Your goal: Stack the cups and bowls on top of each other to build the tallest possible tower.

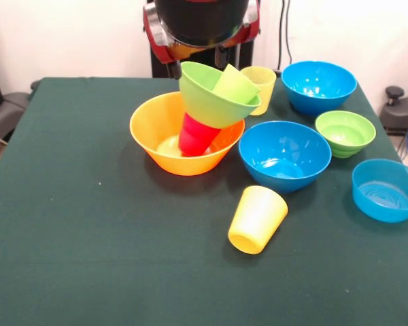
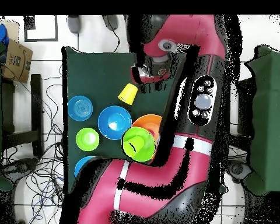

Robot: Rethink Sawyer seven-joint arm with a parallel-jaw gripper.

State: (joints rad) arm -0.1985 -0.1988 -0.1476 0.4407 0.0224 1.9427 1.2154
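The large orange bowl (image 1: 156, 129) (image 2: 149, 123) stands on the table with the red cup (image 1: 197, 136) leaning, mouth up, inside it. The large lime green bowl (image 1: 207, 102) (image 2: 137, 144) sits tilted on the red cup, and the lime green cup (image 1: 234, 85) lies in it. This is the tower. The bright yellow cup (image 1: 257, 219) (image 2: 128, 93) lies on its side near the front. The pale yellow cup (image 1: 264, 81) stands behind the tower. My gripper (image 2: 144, 74) shows in both views, in the overhead view up by the bright yellow cup. It holds nothing that I can see.
Two medium blue bowls (image 1: 284, 155) (image 1: 319, 85), the small green bowl (image 1: 345, 132) and the small shallow blue bowl (image 1: 387, 191) stand to the right of the tower. My open gripper hangs higher than the tower, nearer the front camera.
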